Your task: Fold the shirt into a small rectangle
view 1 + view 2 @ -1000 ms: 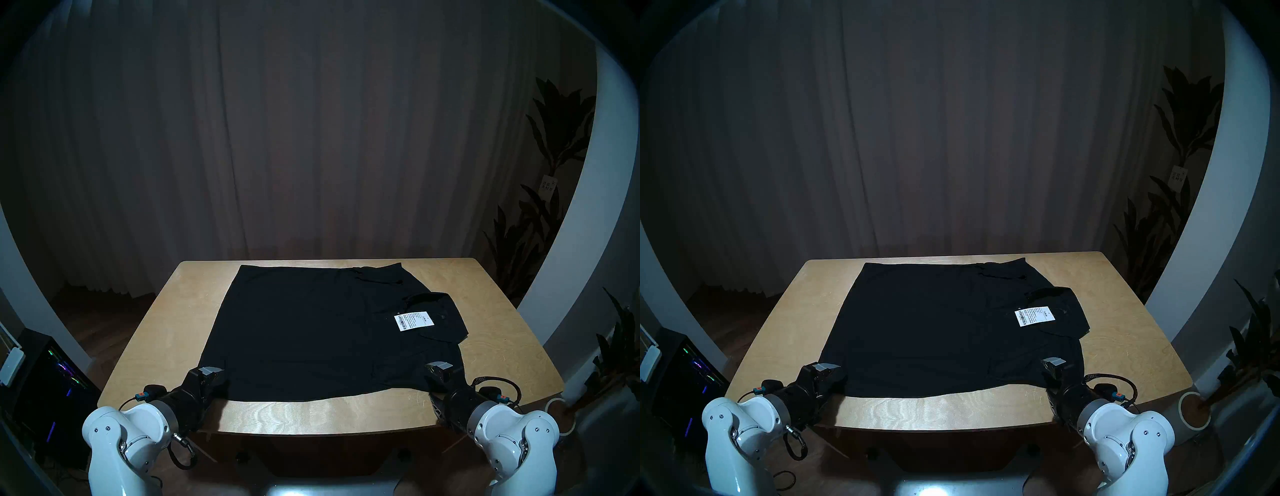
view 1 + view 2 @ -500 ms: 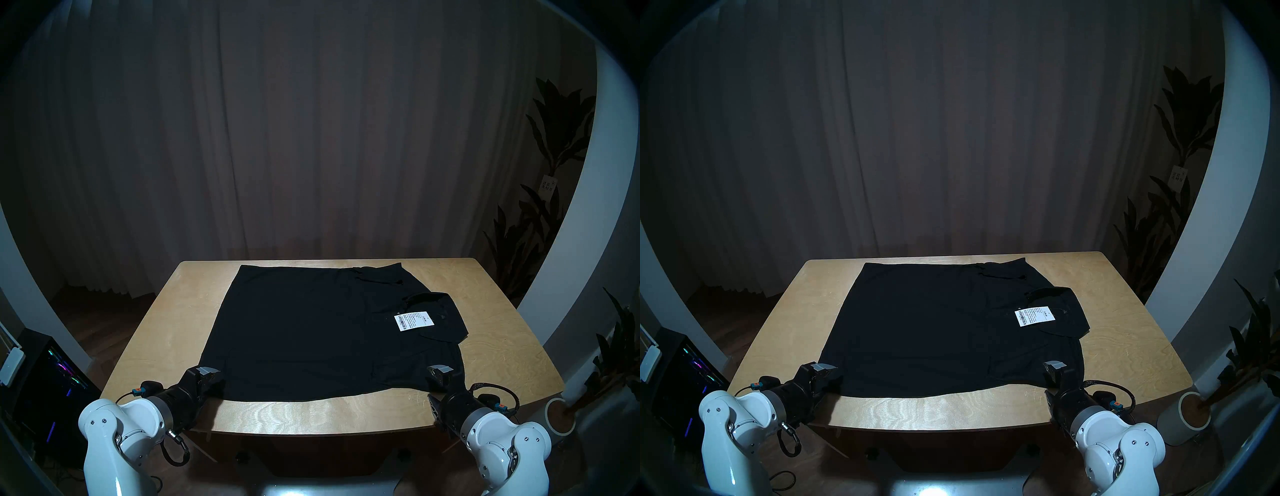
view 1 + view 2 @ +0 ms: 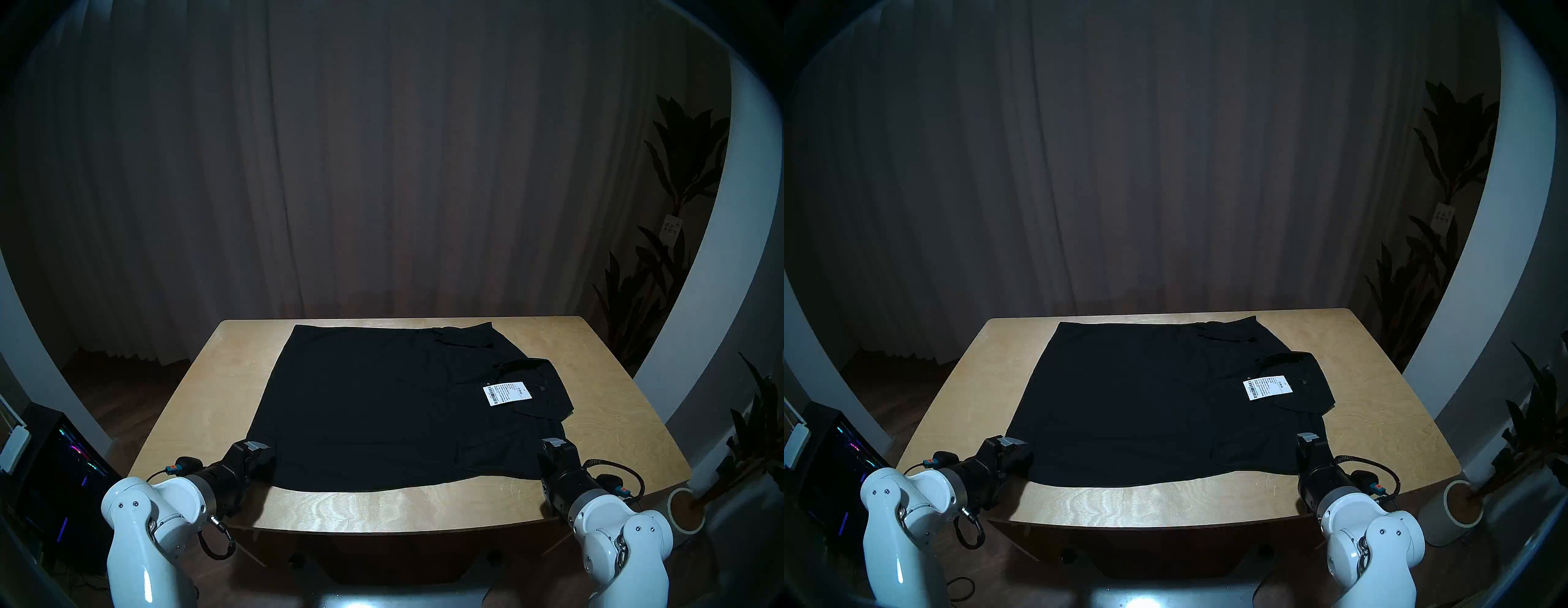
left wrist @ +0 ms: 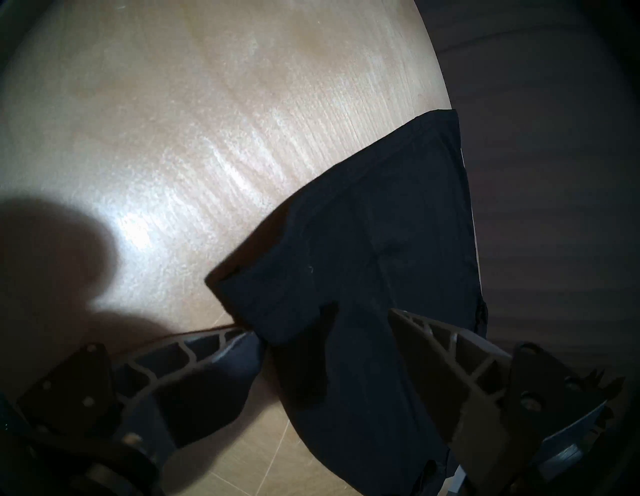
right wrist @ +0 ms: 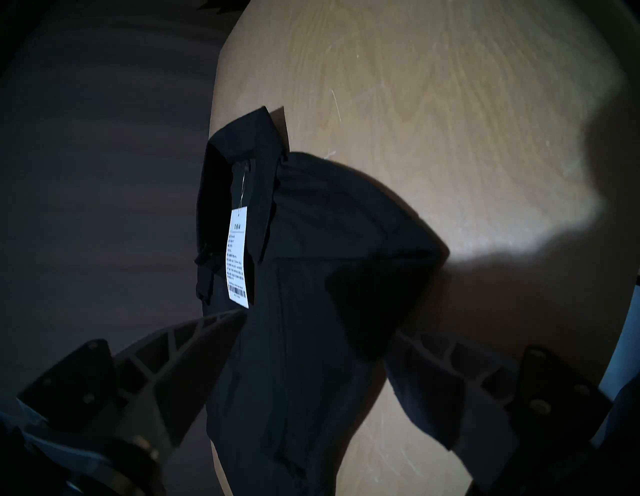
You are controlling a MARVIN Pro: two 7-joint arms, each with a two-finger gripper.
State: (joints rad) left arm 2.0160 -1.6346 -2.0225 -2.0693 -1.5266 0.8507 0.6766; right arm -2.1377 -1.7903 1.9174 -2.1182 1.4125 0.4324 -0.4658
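Shirt (image 3: 382,407) lies flat across the middle of the tabletop (image 3: 615,403), its collar and white label (image 3: 507,394) toward the right edge. Bare wood runs along the left, right and near edges. Left gripper (image 4: 322,339) is at the shirt's near-left corner, jaws apart around the cloth. Right gripper (image 5: 318,329) is at the near-right corner, jaws likewise apart astride the fabric.

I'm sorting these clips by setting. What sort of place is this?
Likely an indoor room set up as a robot test space, not a shop. A wooden table holds one black shirt, long curtains cover the back wall, potted plants stand at the right, and a lit computer sits on the floor.
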